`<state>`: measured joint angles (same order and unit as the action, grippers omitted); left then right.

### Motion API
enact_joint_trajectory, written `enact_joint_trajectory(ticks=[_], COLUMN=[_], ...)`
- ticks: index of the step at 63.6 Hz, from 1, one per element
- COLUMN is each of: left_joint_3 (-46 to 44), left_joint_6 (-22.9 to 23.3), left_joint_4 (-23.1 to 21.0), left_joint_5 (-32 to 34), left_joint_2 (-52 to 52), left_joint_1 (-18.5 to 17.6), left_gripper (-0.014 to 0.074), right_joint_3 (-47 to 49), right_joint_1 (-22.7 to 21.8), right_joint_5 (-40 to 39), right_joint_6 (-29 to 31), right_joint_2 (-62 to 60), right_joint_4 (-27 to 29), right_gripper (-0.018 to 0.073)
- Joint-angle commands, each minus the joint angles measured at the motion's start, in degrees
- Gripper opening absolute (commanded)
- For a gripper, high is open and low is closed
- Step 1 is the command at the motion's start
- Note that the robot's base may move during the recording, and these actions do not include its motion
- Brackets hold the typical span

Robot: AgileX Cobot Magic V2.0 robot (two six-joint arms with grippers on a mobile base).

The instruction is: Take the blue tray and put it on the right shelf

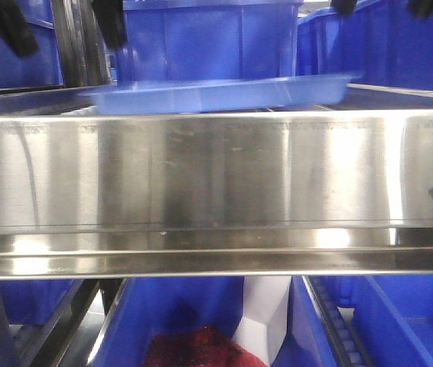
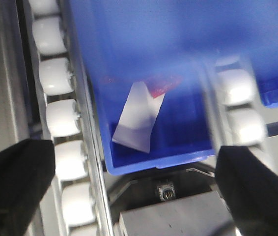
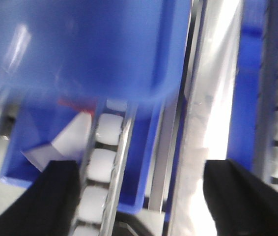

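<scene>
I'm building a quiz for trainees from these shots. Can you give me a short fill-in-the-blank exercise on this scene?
1. The shallow light-blue plastic tray sits above the shiny ____ front rail.
2. Behind the tray stands a deep dark-blue ____.
3. In the left wrist view, white ____ run beside a blue bin.
4. Below the rail, a bin holds something ____ in colour.

Missing words: steel; bin; rollers; red

Blue tray: light periwinkle blue, glossy. Shelf front rail: shiny brushed silver steel with vertical bright and dark reflection bands. Storage bins at 12 o'clock of the tray: deeper saturated blue. Lower bin: same deep blue, holding a white card and red mesh. Rollers: white. Fingers: black.
</scene>
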<state>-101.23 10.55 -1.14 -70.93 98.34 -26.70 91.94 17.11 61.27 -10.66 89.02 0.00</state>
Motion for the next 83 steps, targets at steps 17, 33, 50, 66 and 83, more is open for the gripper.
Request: enact_joint_trajectory(ticks=[17,33,50,66,83], left_joint_3=[15.0,39.1,61.3,70.6,71.0], left_joint_6=[-0.7,-0.6,-0.6,-0.8,-0.8], left_joint_4=[4.0,3.3,3.1,6.5,6.5], left_joint_5=[15.1,30.9,46.5,53.9,53.8], left_joint_2=[-25.3,-46.3,-69.7,-83.0,-84.1], left_joint_1=[-5.5,-5.5,-5.5,-5.5,-5.5], left_gripper=[0.0081,-0.0048,-0.0049,-0.0048,-0.0048], right_joint_3=[-17.9,-38.8,-58.2,-68.3,-68.6], right_joint_1=[0.0,0.0,0.0,0.0,0.0], right_joint_5=[-14.0,-25.3,-37.6,-47.3,-48.2], right_joint_6=[0.7,3.0,5.4,5.4,5.4], right_joint_2=[-23.2,-43.3,-65.8,-80.3,-80.6], right_joint_4=[-3.1,-3.3,-3.3,-3.3,-3.3], right_gripper=[0.0053,0.0057,0.0057,0.0057,0.0056])
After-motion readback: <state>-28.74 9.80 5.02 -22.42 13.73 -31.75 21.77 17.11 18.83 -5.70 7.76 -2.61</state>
